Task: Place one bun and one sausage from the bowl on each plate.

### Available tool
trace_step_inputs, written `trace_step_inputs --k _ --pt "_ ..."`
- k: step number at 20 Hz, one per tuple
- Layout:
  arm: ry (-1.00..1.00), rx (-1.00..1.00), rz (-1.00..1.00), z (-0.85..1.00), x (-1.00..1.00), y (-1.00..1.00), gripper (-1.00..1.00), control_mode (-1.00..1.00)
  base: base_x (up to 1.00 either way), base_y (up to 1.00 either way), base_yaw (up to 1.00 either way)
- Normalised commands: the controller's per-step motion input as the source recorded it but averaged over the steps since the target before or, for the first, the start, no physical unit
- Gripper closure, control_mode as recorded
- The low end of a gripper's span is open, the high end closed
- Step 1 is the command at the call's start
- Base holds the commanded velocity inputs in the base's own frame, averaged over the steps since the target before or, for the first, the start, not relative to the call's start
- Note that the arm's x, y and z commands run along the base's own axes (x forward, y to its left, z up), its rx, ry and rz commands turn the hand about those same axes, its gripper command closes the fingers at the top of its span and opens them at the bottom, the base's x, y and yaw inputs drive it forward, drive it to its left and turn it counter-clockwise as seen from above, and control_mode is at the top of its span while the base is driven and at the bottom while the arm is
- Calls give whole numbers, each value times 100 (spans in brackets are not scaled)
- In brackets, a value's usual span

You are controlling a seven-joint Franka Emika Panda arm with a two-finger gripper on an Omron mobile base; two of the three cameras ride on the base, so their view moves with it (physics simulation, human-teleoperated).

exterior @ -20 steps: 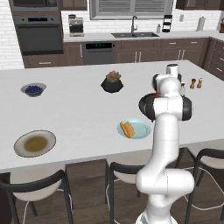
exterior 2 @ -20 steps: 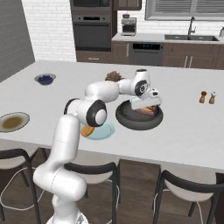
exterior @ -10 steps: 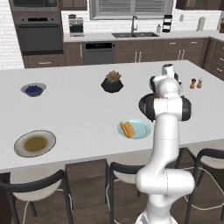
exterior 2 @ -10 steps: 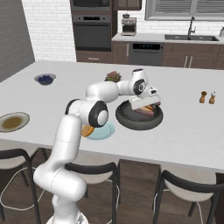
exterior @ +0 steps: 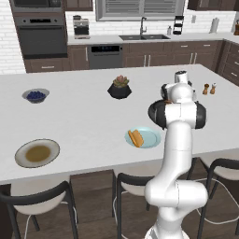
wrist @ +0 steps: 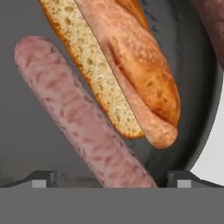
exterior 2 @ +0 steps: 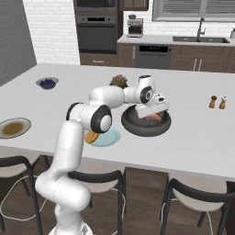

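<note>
My gripper (exterior 2: 152,112) reaches down into the dark bowl (exterior 2: 133,125) right of the counter's middle, open. In the hand view its fingertips (wrist: 43,178) stand apart either side of the near end of a pinkish sausage (wrist: 74,109) lying on the bowl floor (wrist: 26,131). Beside that sausage lies a split bun (wrist: 94,74) with an orange crust. A dark reddish shape (wrist: 214,22) shows at the view's corner. Another bun (exterior: 136,138) rests on the light blue plate (exterior: 150,137). The grey-rimmed plate (exterior: 37,153) with a brownish centre sits at the counter's left front.
A small bowl of blue berries (exterior: 36,95) stands far left on the counter. A black plant pot (exterior: 120,88) is behind the middle, close to the dark bowl. Two shakers (exterior 2: 217,102) stand to the right. Stools line the counter's near edge.
The hand has sunk slightly lower into the bowl and its jaws have stayed open. Nothing on the counter has moved.
</note>
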Motion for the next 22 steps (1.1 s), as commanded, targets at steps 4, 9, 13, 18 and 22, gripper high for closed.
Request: trace_step_inputs --k 4,9,13,18,22 --pt "0 0 2 -41 0 0 -100 -100 0 0 0" --pt "0 0 3 -39 1 0 -100 -100 0 0 0" --pt "5 0 4 -38 6 0 -100 -100 0 0 0" --pt "12 0 5 -31 0 15 100 -100 0 0 0" --pt "12 0 4 -22 0 0 100 -100 0 0 0"
